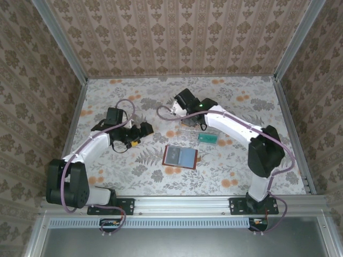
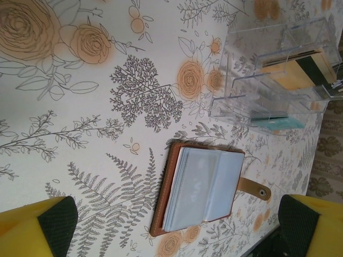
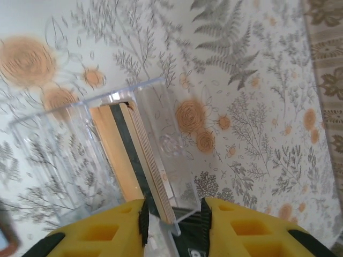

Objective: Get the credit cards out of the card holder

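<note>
The brown card holder (image 1: pixel 180 156) lies open on the table, its light blue-grey sleeves (image 2: pixel 201 187) facing up and its snap strap (image 2: pixel 256 189) pointing right. Tan and dark credit cards (image 3: pixel 140 160) stand on edge in a clear plastic tray (image 3: pixel 161 107). My right gripper (image 3: pixel 172 217) hovers over that tray with its jaws apart. The card stack rises beside the left pad and a gap separates it from the right pad. My left gripper (image 1: pixel 140 134) is wide open to the left of the holder, holding nothing. In the left wrist view the holder lies between its fingertips (image 2: pixel 53 219).
The tray (image 1: pixel 188 131) has several compartments. A teal card (image 2: pixel 276 123) lies in the one nearest the holder. Metal rails and wallpapered walls fence the floral table (image 1: pixel 107 96) on all sides.
</note>
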Controlling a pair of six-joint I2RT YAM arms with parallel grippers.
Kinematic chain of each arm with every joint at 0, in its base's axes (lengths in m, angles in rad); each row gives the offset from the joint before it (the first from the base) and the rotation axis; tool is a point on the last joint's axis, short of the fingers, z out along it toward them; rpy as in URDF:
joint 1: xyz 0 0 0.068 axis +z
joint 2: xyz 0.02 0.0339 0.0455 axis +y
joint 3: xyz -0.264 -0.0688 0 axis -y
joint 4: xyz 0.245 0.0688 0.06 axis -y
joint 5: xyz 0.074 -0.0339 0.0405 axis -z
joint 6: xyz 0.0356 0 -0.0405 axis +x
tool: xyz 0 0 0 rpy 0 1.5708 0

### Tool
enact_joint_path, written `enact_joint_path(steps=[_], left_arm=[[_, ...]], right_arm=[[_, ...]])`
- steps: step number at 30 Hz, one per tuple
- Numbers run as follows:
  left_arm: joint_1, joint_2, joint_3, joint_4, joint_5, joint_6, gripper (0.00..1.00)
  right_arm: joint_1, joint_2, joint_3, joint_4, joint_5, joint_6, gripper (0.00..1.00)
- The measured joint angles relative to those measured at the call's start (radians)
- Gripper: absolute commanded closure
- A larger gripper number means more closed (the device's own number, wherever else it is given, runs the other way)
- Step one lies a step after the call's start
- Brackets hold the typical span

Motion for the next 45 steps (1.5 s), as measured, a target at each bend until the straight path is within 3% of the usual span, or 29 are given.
enact_joint_path(steps=[9,13,17,27,45], left_arm=[[-0.097,0.044,-0.005,0.062,0.027,-0.039,0.37],[-0.154,0.066,-0.007,0.106,0.026,-0.061,0.57],[-0.206,0.109,-0.012,0.131,0.026,-0.076,0.66],[-0.301,0.176,-0.018,0.170,0.026,-0.085,0.74],[-0.315,0.290,-0.018,0.183,0.034,-0.077,0.72]], right_arm=[[0.015,-0.256,-0.233,0.053,-0.158,0.416,0.70],[0.037,-0.294,-0.375,0.078,-0.207,0.597,0.74],[0.083,-0.300,-0.520,0.126,-0.237,0.748,0.82],[0.129,-0.300,-0.705,0.261,-0.269,0.987,0.86],[0.152,-0.200,-0.723,0.388,-0.280,1.074,0.85]])
